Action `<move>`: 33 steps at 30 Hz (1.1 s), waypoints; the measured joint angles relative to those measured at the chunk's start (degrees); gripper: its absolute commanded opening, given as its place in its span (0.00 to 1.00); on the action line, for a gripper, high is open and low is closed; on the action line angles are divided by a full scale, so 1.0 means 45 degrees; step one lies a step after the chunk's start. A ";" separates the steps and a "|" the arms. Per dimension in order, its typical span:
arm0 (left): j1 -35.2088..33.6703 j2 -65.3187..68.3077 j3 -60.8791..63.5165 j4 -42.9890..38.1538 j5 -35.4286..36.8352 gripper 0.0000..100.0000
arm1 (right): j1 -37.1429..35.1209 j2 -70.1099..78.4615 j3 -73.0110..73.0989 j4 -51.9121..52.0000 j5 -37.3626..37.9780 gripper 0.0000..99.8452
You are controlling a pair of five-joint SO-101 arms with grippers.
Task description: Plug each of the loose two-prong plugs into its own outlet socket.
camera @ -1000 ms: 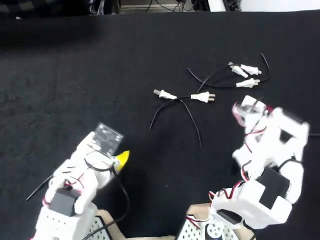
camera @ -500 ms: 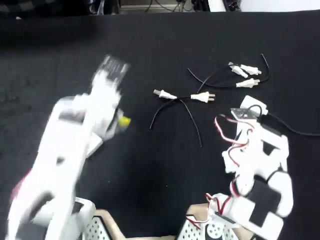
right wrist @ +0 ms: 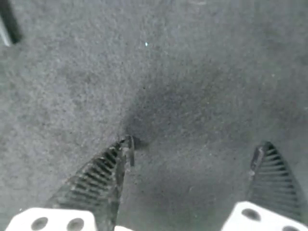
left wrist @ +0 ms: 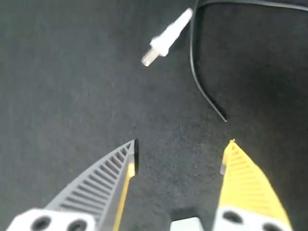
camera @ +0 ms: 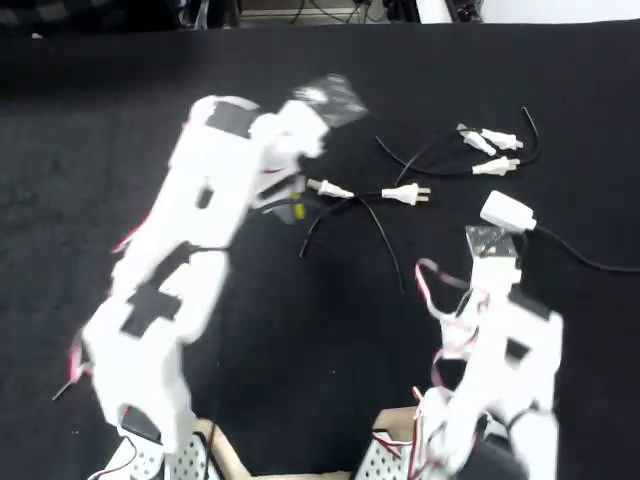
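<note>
Counter [camera: 90,120]: black cloth over the whole top. Both arms come up from the near edge.
Left arm [camera: 190,260]: white, stretched far out over the counter. In high view its tip sits just beside the left plug.
Left gripper [left wrist: 180,144]: part open, nothing btwn the fingers. One finger grey and ribbed [left wrist: 103,180], the other yellow. It hangs over bare cloth.
Left plug [camera: 330,188]: white two-prong, flat on the cloth, mid counter, prongs pointing left. In the wrist view it lies ahead of the fingertips, apart from both.
Black cord [left wrist: 202,82]: thin, runs right and then toward the front from that plug. Its loose end lies on the cloth ahead of the yellow finger, not touching it.
Middle plug [camera: 405,194]: white, flat, prongs pointing right, near the left plug. The two cords cross btwn and in front of them.
Plug trio [camera: 497,166]: three white plugs close together toward the back right, black cords looped around them. Well apart from both arms.
Right arm [camera: 505,340]: white w/ red and white wires, on the right side of the counter. Its tip is right of the middle plug and in front of the trio, touching no plug.
Right gripper [right wrist: 192,149]: wide open, empty. Two dark ribbed fingers [right wrist: 96,178] over bare cloth. Can't tell if a tip touches the cloth.
</note>
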 measured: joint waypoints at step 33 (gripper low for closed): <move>0.1543 0.9827 -1.0940 0.1778 -0.5392 0.28 | 0.0000 -0.2794 0.1094 -0.0020 -0.0020 0.38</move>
